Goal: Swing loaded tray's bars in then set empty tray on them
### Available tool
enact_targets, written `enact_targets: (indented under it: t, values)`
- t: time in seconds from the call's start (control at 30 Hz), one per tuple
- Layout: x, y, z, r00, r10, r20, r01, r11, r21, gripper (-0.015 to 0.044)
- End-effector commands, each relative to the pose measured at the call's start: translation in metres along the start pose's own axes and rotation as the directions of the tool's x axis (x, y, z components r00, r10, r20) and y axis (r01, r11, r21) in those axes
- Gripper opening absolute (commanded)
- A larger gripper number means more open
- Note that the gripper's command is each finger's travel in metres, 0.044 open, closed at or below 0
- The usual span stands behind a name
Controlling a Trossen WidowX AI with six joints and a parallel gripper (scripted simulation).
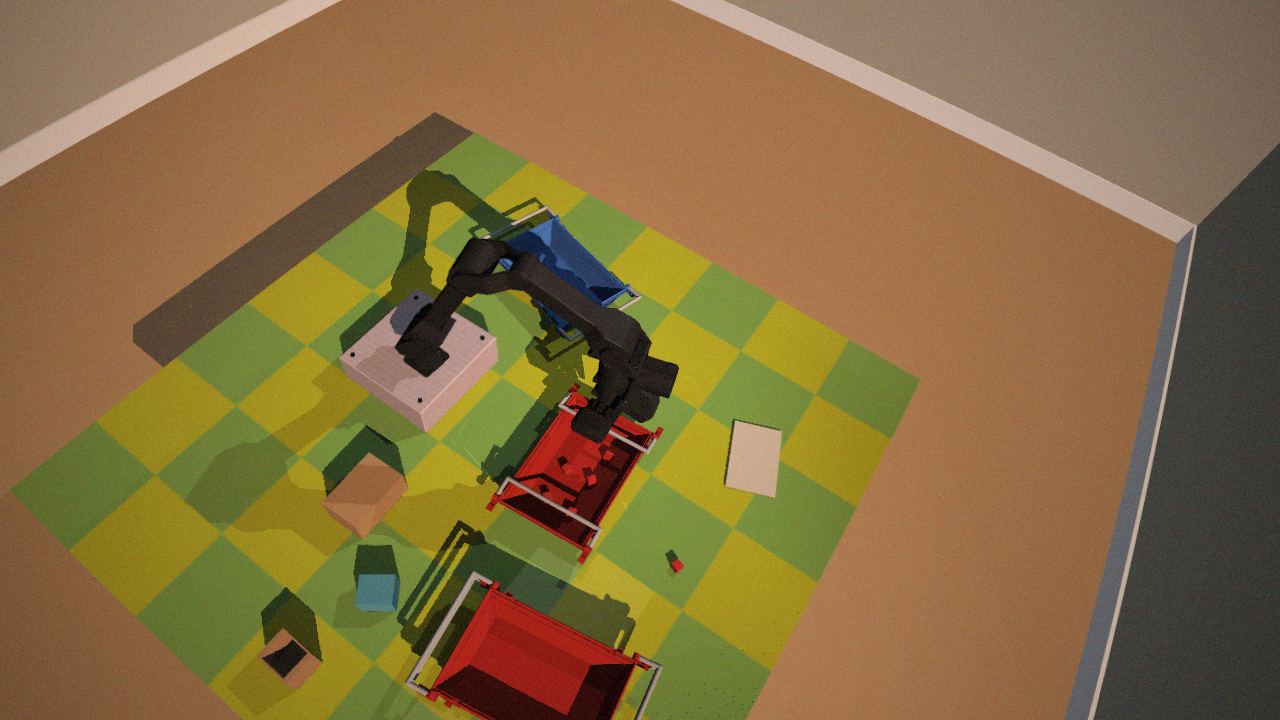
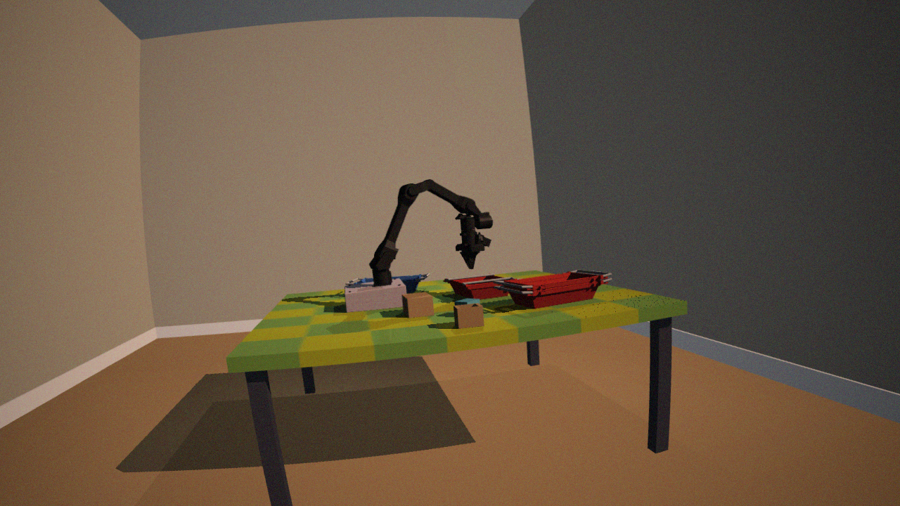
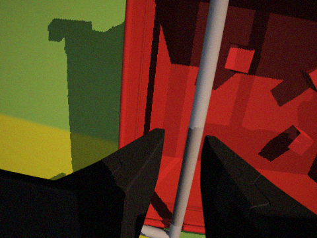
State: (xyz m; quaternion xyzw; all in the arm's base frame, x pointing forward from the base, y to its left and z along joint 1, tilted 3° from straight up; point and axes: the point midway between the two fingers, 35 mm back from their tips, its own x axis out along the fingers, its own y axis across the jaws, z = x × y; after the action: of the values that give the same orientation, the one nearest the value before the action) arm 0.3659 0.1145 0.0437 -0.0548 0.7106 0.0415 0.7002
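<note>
The loaded red tray (image 1: 535, 458) (image 2: 477, 289) (image 3: 132, 82) holds several small red blocks (image 1: 591, 474) (image 3: 240, 59). Its near bar (image 1: 547, 501) lies across its top. Its far bar (image 1: 631, 442) (image 3: 200, 99) also lies across the top, inside the end rim. My gripper (image 1: 590, 425) (image 2: 470, 266) (image 3: 183, 142) points down above that far bar, fingers slightly apart and empty; the bar shows beneath the gap. The empty red tray (image 1: 528, 667) (image 2: 553, 292) stands upright at the front, its bars (image 1: 444, 626) (image 1: 650, 694) swung outward. My fingertips are hidden in the top view.
A blue tray (image 1: 577, 264) stands behind the arm, beside the pinkish base block (image 1: 456, 385). A brown box (image 1: 365, 492) (image 2: 418, 305), a teal block (image 1: 377, 592) and a smaller brown box (image 1: 290, 658) (image 2: 468, 315) stand left. A pale flat slab (image 1: 753, 458) and a loose red block (image 1: 676, 565) lie right.
</note>
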Motion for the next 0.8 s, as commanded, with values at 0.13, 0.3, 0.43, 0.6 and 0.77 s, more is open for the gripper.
enact_targets:
  t: [0.13, 0.3, 0.43, 0.6, 0.77]
  values:
    - [0.0000, 0.0000, 0.0000, 1.000, 0.000, 0.000, 0.000, 1.000, 0.000, 0.0082]
    - [0.0000, 0.0000, 0.0000, 1.000, 0.000, 0.000, 0.000, 1.000, 0.000, 0.0082]
    - [0.0000, 0.0000, 0.0000, 1.000, 0.000, 0.000, 0.000, 1.000, 0.000, 0.0082]
    - [0.0000, 0.0000, 0.0000, 1.000, 0.000, 0.000, 0.000, 1.000, 0.000, 0.0003]
    - [0.0000, 0.0000, 0.0000, 1.000, 0.000, 0.000, 0.000, 1.000, 0.000, 0.0000]
